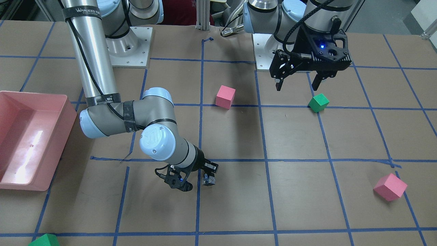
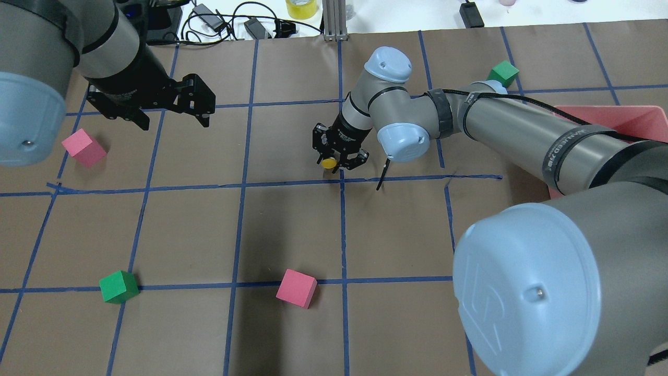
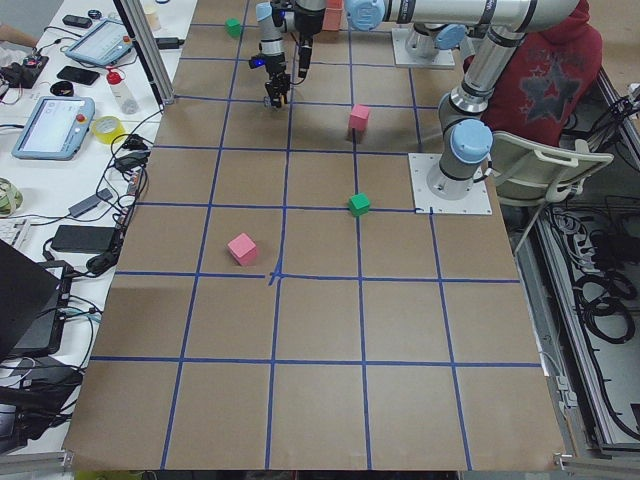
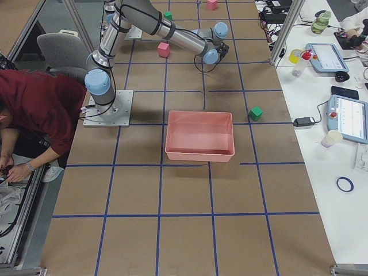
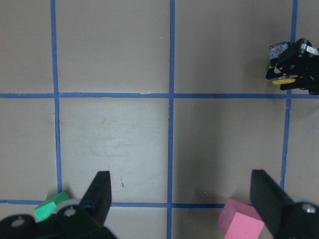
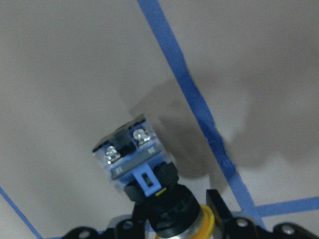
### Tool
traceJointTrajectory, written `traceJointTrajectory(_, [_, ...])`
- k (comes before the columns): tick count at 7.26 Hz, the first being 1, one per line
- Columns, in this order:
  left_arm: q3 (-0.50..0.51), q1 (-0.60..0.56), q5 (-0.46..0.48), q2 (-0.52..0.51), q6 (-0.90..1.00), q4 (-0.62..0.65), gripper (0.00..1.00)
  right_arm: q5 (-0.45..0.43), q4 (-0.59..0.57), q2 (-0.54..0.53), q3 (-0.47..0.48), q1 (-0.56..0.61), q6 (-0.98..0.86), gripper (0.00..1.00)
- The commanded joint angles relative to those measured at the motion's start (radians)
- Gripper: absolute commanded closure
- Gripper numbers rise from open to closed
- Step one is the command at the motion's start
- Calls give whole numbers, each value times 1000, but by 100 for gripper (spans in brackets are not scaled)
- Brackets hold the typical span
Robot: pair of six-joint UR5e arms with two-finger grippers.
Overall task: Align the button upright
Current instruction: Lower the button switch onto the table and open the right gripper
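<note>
The button [image 2: 329,163] has a yellow cap, a black body and a silvery-blue block base [image 6: 130,154]. My right gripper [image 2: 337,161] is opening around its body near the middle of the table. The cap is at the fingers and the base [image 1: 208,180] points away from the wrist, tilted, close over the brown paper. My left gripper [image 2: 172,116] hangs open and empty above the table, well apart from the button. The left wrist view shows its two fingers [image 5: 101,193] spread wide and the button [image 5: 284,74] far off.
A pink bin [image 1: 70,112] stands on my right side. Pink cubes [image 2: 296,288] [image 2: 84,148] and green cubes [image 2: 119,286] [image 2: 503,73] lie scattered on the taped grid. A green cube [image 1: 318,102] lies on the table off to one side of my left gripper.
</note>
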Motion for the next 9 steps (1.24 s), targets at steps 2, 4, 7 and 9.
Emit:
traceJointTrajectory(2, [0, 0, 0, 0, 0, 0, 0, -10, 0, -1, -2, 0, 2, 1])
traceJointTrajectory(4, [2, 0, 0, 0, 0, 0, 0, -11, 1, -13, -5, 0, 18, 0])
traceJointTrajectory(7, [0, 0, 0, 0, 0, 0, 0, -82, 1, -18, -22, 0, 24, 0])
traceJointTrajectory(9, [0, 0, 0, 0, 0, 0, 0, -119, 0, -15, -13, 0, 10, 0])
